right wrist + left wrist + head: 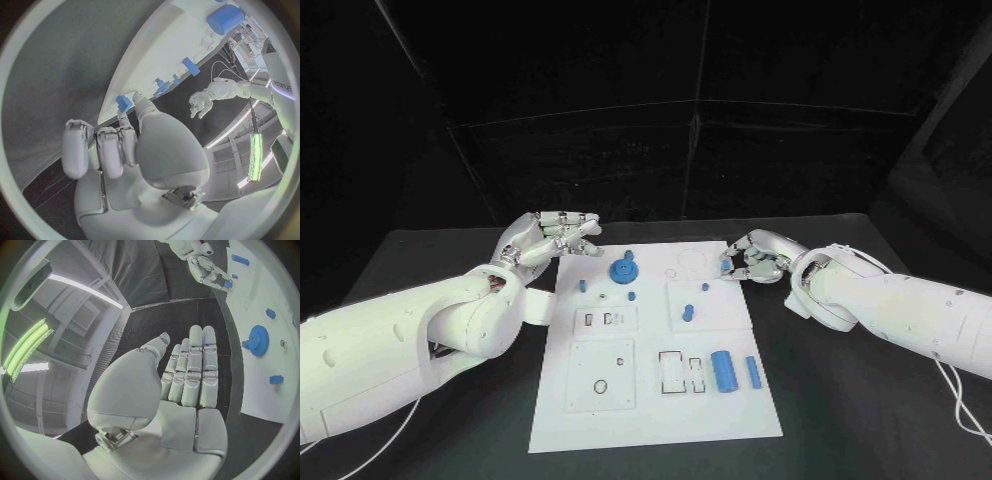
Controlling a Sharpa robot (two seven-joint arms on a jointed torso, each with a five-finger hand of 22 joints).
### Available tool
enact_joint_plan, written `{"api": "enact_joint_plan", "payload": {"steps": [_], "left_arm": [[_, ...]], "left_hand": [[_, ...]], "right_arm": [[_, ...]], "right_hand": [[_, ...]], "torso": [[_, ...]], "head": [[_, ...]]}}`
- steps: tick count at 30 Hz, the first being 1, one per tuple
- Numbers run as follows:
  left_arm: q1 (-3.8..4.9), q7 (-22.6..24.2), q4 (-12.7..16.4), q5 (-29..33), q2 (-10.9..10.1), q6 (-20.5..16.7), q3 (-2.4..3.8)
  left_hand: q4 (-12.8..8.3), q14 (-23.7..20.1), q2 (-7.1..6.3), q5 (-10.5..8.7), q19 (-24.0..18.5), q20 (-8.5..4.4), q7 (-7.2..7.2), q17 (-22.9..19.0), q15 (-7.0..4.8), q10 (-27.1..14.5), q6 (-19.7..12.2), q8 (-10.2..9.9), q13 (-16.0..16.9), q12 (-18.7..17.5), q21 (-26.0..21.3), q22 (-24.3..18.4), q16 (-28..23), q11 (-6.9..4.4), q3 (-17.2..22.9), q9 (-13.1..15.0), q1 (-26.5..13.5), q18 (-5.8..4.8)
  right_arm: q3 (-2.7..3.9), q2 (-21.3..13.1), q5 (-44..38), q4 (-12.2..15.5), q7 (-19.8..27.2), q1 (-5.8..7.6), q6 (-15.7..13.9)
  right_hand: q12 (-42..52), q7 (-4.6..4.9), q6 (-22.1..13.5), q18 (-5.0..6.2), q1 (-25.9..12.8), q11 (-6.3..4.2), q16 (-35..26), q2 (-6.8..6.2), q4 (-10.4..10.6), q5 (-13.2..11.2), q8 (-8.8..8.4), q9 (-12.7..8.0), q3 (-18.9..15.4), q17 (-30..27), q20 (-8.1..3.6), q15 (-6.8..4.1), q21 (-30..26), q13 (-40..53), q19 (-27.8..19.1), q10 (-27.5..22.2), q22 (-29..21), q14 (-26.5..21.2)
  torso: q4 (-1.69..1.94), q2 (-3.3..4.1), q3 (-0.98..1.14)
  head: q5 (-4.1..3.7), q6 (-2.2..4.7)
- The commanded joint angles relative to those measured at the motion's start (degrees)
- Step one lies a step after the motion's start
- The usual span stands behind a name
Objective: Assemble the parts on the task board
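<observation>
The task board (646, 400) lies lengthwise in the middle of the black table (848, 420), with bare tabletop along both long sides and past its near edge at 6 o'clock.

The left hand (548, 238) hovers just off the board's far corner at about 10 o'clock, above the table rather than the plate; in the left wrist view its fingers (194, 370) lie straight and side by side, the thumb apart, holding nothing.

The right hand (754, 258) sits at the board's far edge near 2 o'clock. In the right wrist view the thumb and one finger meet on a small blue part (124, 103) right at the board's rim, while the other fingers curl beside them.

On the board, the head view shows one blue gear (623, 270) toward 12 o'clock, two long blue cylinders (724, 370) side by side near 4 o'clock, and four smaller blue pieces (688, 313) scattered around the middle. Some may be too small to tell apart.
</observation>
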Motion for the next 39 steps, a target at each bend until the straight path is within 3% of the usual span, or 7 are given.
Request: {"api": "enact_joint_plan", "payload": {"steps": [1, 9, 12, 14, 31, 35, 39], "left_arm": [[0.07, 0.29, 0.00, 0.02, 0.08, 0.72, 0.05], [0.07, 0.28, -0.06, 0.02, 0.09, 0.76, 0.05], [0.07, 0.27, -0.08, 0.02, 0.09, 0.78, 0.05], [0.07, 0.27, -0.08, 0.02, 0.10, 0.78, 0.05], [0.07, 0.18, -0.09, 0.02, 0.12, 0.88, 0.05], [0.07, 0.18, -0.11, 0.02, 0.12, 0.88, 0.05], [0.07, 0.18, -0.11, 0.02, 0.12, 0.86, 0.05]], "left_hand": [[0.00, -0.11, 0.13, -0.28, -0.05, 0.00, 0.21, 0.07, 0.15, 0.20, 0.19, -0.31, -0.02, -0.19, 0.23, 0.10, -0.36, 0.35, 0.18, -0.04, 0.48, 0.67], [0.00, -0.11, 0.13, -0.28, -0.05, 0.00, 0.21, 0.07, 0.15, 0.20, 0.19, -0.31, -0.02, -0.19, 0.23, 0.10, -0.36, 0.35, 0.18, -0.04, 0.48, 0.67], [0.00, -0.11, 0.13, -0.28, -0.05, 0.00, 0.21, 0.07, 0.15, 0.20, 0.19, -0.31, -0.02, -0.19, 0.23, 0.10, -0.36, 0.35, 0.18, -0.04, 0.48, 0.67], [0.00, -0.11, 0.13, -0.28, -0.05, 0.00, 0.21, 0.07, 0.15, 0.20, 0.19, -0.31, -0.02, -0.19, 0.23, 0.10, -0.36, 0.35, 0.18, -0.04, 0.48, 0.67], [0.00, -0.11, 0.13, -0.28, -0.05, 0.00, 0.21, 0.07, 0.15, 0.20, 0.19, -0.31, -0.02, -0.19, 0.23, 0.10, -0.36, 0.35, 0.18, -0.04, 0.48, 0.67], [0.00, -0.11, 0.13, -0.28, -0.05, 0.00, 0.21, 0.07, 0.15, 0.20, 0.19, -0.31, -0.02, -0.19, 0.23, 0.10, -0.36, 0.35, 0.18, -0.04, 0.48, 0.67], [0.00, -0.11, 0.13, -0.28, -0.05, 0.00, 0.21, 0.07, 0.15, 0.20, 0.19, -0.31, -0.02, -0.19, 0.23, 0.10, -0.36, 0.35, 0.18, -0.04, 0.48, 0.67]], "right_arm": [[-0.02, 0.13, 0.57, -0.12, 0.23, -0.01, -1.09], [-0.02, 0.28, 0.69, -0.30, -0.11, -0.02, -0.96], [-0.02, 0.28, 0.70, -0.31, -0.26, -0.02, -0.79], [-0.02, 0.28, 0.70, -0.32, -0.32, -0.03, -0.71], [-0.01, 0.39, 0.71, -0.43, -0.70, -0.03, -0.76], [-0.01, 0.46, 0.71, -0.36, -0.61, -0.03, -1.86], [-0.01, 0.43, 0.71, -0.17, -0.36, -0.03, -3.46]], "right_hand": [[0.30, 0.14, 0.55, -0.90, 0.00, 0.03, 0.09, 0.59, 0.02, -0.20, 0.30, 0.08, 0.37, 12.28, 0.12, -0.08, 0.04, 8.46, -0.03, 1.13, 0.08, 5.35], [0.74, -0.07, 2.43, -0.96, -0.34, -0.11, 0.27, 1.44, -0.01, -0.59, 1.07, 0.28, 0.96, 12.76, 0.13, -0.13, 0.20, 8.90, 0.15, 1.49, 0.41, 5.45], [0.96, -0.26, 3.19, -1.02, -0.16, -0.30, 0.41, 2.29, -0.26, -3.25, 1.32, 0.25, 1.86, 13.11, 0.00, -0.28, 0.34, 9.12, 0.30, 1.66, 0.70, 5.53], [1.05, -0.35, 3.53, -1.04, -0.08, -0.36, 0.45, 2.59, -0.37, -3.70, 1.45, 0.26, 2.24, 13.23, -0.04, -0.33, 0.39, 9.21, 0.36, 1.73, 0.80, 5.55], [1.17, -0.44, 3.78, -1.09, 0.13, -0.46, 0.57, 2.68, -0.76, -3.96, 1.48, 0.20, 2.77, 13.54, -0.12, -0.42, 0.52, 9.33, 0.50, 1.82, 1.08, 5.62], [1.29, -0.70, 4.72, -1.12, 0.31, -0.64, 0.61, 3.22, -1.05, -3.88, 1.88, 0.29, 3.55, 13.64, -0.21, -0.54, 0.59, 9.46, 0.57, 1.92, 1.22, 5.64], [1.59, -1.58, 6.99, -1.16, 0.98, -1.37, 0.67, 4.33, -1.83, -4.39, 2.94, 0.68, 5.24, 13.81, -0.61, -1.09, 0.72, 9.77, 0.71, 2.18, 1.50, 5.67]], "torso": [[0.01, 0.00, -0.02], [-0.03, -0.02, -0.02], [-0.05, -0.02, -0.02], [-0.05, -0.02, -0.02], [-0.08, -0.02, 0.01], [-0.04, -0.01, 0.01], [0.00, -0.03, 0.02]], "head": [[-0.08, 0.02], [0.00, 0.04], [0.15, 0.05], [0.14, 0.04], [-0.01, -0.08], [-0.04, -0.13], [-0.02, -0.20]]}}
